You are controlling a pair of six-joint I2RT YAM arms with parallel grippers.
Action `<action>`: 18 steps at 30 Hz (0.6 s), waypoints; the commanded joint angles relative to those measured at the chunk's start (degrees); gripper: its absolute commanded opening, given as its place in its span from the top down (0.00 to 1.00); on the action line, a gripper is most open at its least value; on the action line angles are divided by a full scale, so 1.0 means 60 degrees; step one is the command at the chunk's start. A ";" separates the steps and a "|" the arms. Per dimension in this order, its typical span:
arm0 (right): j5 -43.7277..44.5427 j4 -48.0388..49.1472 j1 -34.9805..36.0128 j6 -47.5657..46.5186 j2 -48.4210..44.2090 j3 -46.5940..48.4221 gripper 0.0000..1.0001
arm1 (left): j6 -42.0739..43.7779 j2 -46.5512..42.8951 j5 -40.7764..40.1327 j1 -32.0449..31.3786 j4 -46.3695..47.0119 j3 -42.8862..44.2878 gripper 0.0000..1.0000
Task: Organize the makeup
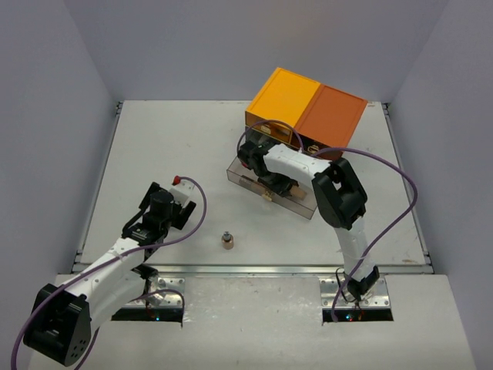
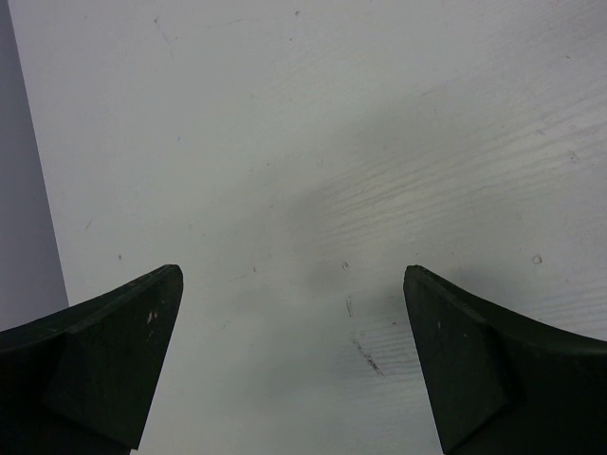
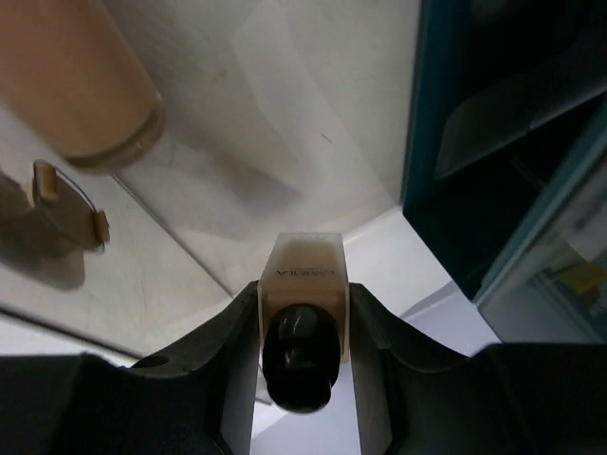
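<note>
We see a white surface (image 1: pixel 169 146), lightly scuffed. An orange-topped chest (image 1: pixel 304 108) stands on it at the far side. A clear drawer (image 1: pixel 299 203) rests just in front of the chest; whether the two touch, we cannot tell. A small brown bottle (image 1: pixel 227 242) stands upright well in front of the chest, towards the surface's near edge.
</note>
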 commanded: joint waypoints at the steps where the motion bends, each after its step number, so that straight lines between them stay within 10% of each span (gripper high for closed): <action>1: -0.0035 0.0112 0.0017 -0.0503 0.0133 0.0439 0.58 | -0.0056 0.0017 0.0035 0.0146 0.0474 0.0095 0.00; 5: 0.0233 0.0110 0.0017 -0.0545 0.0240 0.0707 0.27 | -0.0054 0.0063 0.0064 0.0146 0.0474 0.0116 0.00; 18: -0.0217 0.0563 0.0289 -0.0405 -0.0681 0.0997 0.23 | -0.0035 0.0330 0.0152 0.0146 0.0460 0.0190 0.00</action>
